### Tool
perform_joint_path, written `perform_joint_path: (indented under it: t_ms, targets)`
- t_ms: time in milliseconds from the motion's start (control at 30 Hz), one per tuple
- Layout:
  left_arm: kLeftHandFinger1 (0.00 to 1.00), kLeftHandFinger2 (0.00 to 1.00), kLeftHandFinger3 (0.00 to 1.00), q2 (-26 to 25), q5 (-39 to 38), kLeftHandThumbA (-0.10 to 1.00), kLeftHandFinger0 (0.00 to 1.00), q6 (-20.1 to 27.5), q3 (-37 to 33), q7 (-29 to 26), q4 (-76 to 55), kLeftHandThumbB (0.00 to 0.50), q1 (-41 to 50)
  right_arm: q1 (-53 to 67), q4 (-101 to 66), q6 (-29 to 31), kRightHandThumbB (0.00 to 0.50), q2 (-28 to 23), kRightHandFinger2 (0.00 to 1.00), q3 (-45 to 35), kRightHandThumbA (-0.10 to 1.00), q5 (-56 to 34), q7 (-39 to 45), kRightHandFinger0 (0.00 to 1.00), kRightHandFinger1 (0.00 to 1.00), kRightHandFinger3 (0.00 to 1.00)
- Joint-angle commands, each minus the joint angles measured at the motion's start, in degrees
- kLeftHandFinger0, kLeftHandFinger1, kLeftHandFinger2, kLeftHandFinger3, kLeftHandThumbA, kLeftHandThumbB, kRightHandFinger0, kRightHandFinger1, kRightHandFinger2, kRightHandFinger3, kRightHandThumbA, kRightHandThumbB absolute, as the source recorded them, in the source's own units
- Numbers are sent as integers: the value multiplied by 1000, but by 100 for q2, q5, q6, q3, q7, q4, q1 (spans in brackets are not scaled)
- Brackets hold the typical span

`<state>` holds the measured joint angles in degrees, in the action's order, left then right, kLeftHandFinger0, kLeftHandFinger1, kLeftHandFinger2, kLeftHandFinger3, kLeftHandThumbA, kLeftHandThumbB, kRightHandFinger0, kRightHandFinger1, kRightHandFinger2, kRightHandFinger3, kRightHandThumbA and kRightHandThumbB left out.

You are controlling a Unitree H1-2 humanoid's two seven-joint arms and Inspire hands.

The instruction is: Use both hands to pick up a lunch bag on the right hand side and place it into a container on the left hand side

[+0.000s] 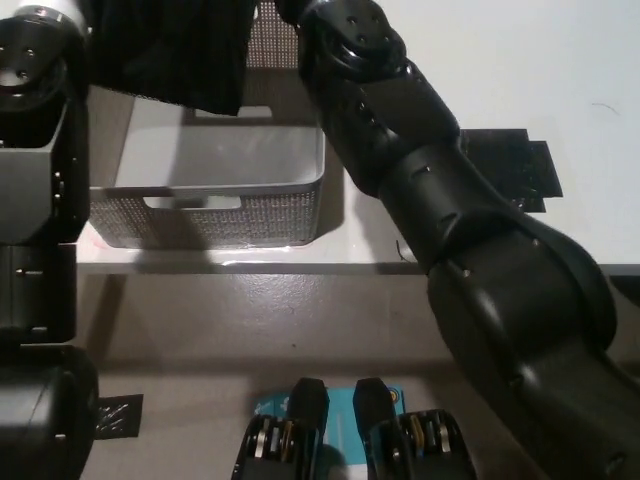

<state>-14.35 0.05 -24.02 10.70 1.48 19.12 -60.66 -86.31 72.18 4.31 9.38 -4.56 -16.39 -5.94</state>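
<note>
The black lunch bag [170, 50] hangs in the air at the top left, over the back part of the grey mesh container [215, 215]. It is carried between my two arms. Only a white sliver of my left hand [45, 10] shows at the top left corner, against the bag's left side. My black right arm [420, 180] reaches from the bottom right to the bag's right side. Its hand is out of view past the top edge. The container's inside looks bare where it shows.
The container stands near the front edge of the white table [520, 60]. A black square patch [510, 170] lies on the table right of my right arm. Grey floor [300, 320] runs below the table edge.
</note>
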Motion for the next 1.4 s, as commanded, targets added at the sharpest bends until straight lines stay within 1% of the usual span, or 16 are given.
perform_joint_path:
  t_ms: [0, 100, 200, 300, 367, 400, 433, 467, 500, 567, 600, 700, 800, 900, 1233, 1367]
  targets:
    - [1000, 1000, 1000, 80, -314, 1000, 1000, 25, -42, 147, -328, 273, -468, -854, 107, 513, 41, 459, 1000, 72, 1000, 77, 894, 1000, 1000, 1000]
    - [1000, 1000, 1000, 126, -360, 1000, 1000, -158, -15, 144, -267, 260, -488, -823, 163, 499, 28, 443, 1000, 32, 1000, 63, 866, 1000, 1000, 1000]
    - [1000, 1000, 1000, 130, -212, 1000, 1000, -130, -170, 147, -105, 300, -550, -751, 137, 520, 19, 359, 1000, 2, 1000, 44, 933, 1000, 1000, 1000]
    - [1000, 1000, 1000, -25, -115, 1000, 1000, -276, -452, 435, -134, 294, -563, -700, 97, 304, 80, 196, 1000, 182, 1000, 234, 1083, 1000, 1000, 1000]
    - [1000, 1000, 1000, -403, 231, 1000, 1000, -291, -826, 641, -187, 259, -559, -734, 76, -17, 31, -248, 1000, 1210, 1000, 1316, 1176, 1000, 1000, 1000]
    - [1000, 1000, 1000, -589, 480, 1000, 1000, -291, -919, 601, -276, 262, -527, -775, 63, -107, 90, -473, 1000, 1679, 1000, 1763, 1351, 1000, 1000, 1000]
    - [1000, 1000, 1000, -794, 733, 1000, 1000, -291, -1029, 546, -366, 262, -506, -817, 18, -248, 92, -748, 1000, 2233, 1000, 2234, 1559, 1000, 1000, 1000]
    - [1000, 1000, 1000, -1229, 745, 1000, 1000, -291, -924, 531, -224, 298, -572, -837, -214, -621, 141, -1149, 1000, 2683, 808, 2612, 1747, 1000, 1000, 1000]
    - [1000, 1000, 1000, -1405, 733, 1000, 1000, -291, -873, 527, -162, 302, -602, -831, -324, -717, 143, -1313, 1000, 2877, 755, 2771, 1777, 1000, 1000, 1000]
    - [1000, 1000, 1000, -1978, 366, 1000, 1000, -225, -394, 489, 267, 348, -858, -734, -928, -902, 139, -1960, 1000, 3381, 891, 3338, 1582, 1000, 1000, 1000]
    - [1000, 1000, 1000, -2236, 176, 1000, 1000, -87, -176, 521, 544, 348, -1024, -627, -1280, -870, 176, -2278, 1000, 3394, 1000, 3430, 1342, 1000, 1000, 1000]
    - [1000, 1000, 1000, -3047, 230, 1000, 1000, 594, -87, 533, 1278, 334, -1456, -373, -2086, -539, 206, -2890, 1000, 2718, 1000, 3096, 522, 1000, 1000, 1000]
    - [1000, 1000, 1000, -3407, 210, 1000, 1000, 784, -33, 504, 1326, 378, -1811, -323, -2853, -476, 180, -3312, 1000, 2333, 1000, 3023, 361, 1000, 1000, 1000]
    - [1000, 1000, 1000, -3456, 182, 1000, 1000, 771, -68, 565, 1107, 425, -1853, -184, -3398, -679, 197, -3393, 1000, 2095, 1000, 2832, 521, 1000, 1000, 1000]
    - [1000, 1000, 1000, -3183, 127, 1000, 1000, 528, -153, 551, 184, 391, -1363, 681, -4670, -1237, 215, -3308, 1000, 1686, 1000, 2298, 785, 1000, 1000, 1000]
    - [1000, 1000, 1000, -3087, 99, 1000, 1000, 419, -167, 621, -207, 379, -1092, 1029, -5084, -1254, 268, -3220, 1000, 1411, 1000, 2053, 773, 1000, 1000, 1000]
